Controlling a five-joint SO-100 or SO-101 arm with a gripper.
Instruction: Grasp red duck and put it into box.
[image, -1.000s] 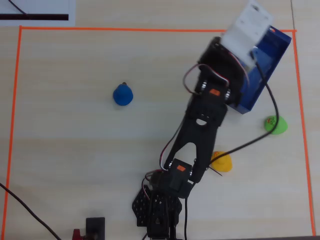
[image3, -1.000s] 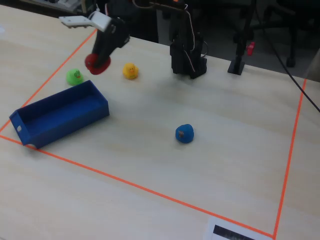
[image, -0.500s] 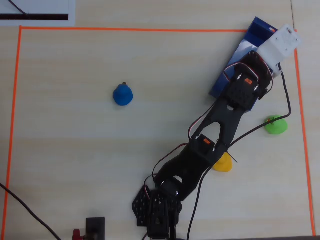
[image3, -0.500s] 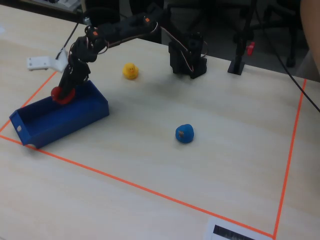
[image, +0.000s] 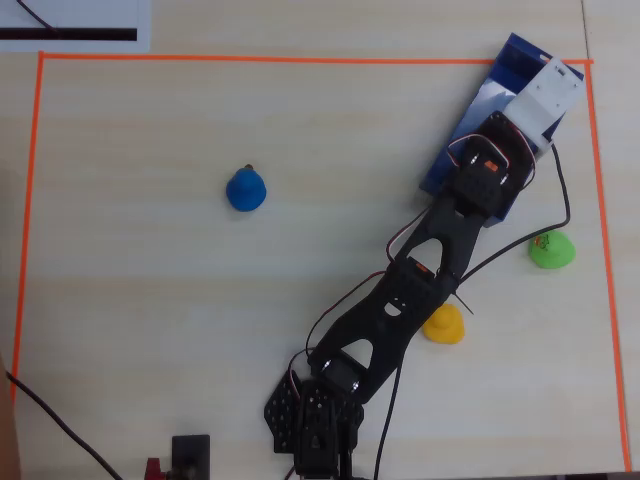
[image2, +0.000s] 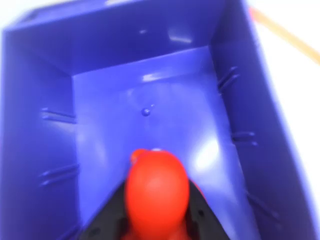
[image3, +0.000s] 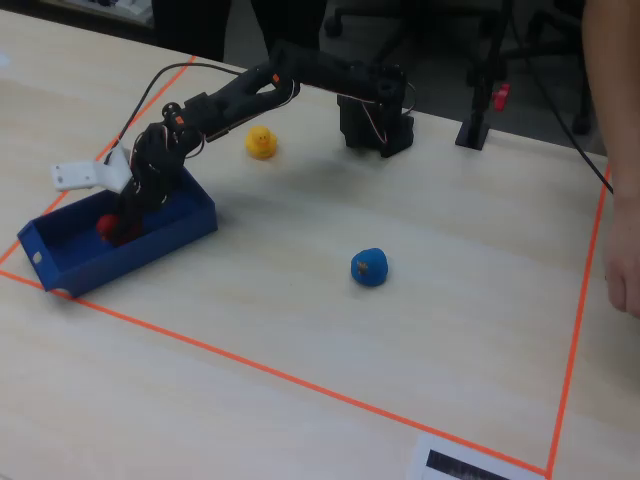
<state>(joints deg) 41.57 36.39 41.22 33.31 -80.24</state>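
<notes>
The red duck (image2: 156, 192) sits between my gripper's (image2: 156, 212) black jaws, which close on both its sides. It is held low inside the dark-blue box (image2: 40, 100), just above the paler floor. In the fixed view the red duck (image3: 107, 226) shows inside the box (image3: 170, 232) at the table's left, with the gripper (image3: 122, 225) reaching down into it. In the overhead view the arm (image: 470, 190) stretches to the box (image: 478, 110) at the top right. There a white wrist mount hides the duck and the jaws.
A blue duck (image: 245, 190) lies left of centre, a yellow duck (image: 444, 325) sits beside the arm, and a green duck (image: 552, 249) lies near the right tape line. Orange tape (image: 300, 59) borders the work area. A person's arm (image3: 620, 150) is at the fixed view's right edge.
</notes>
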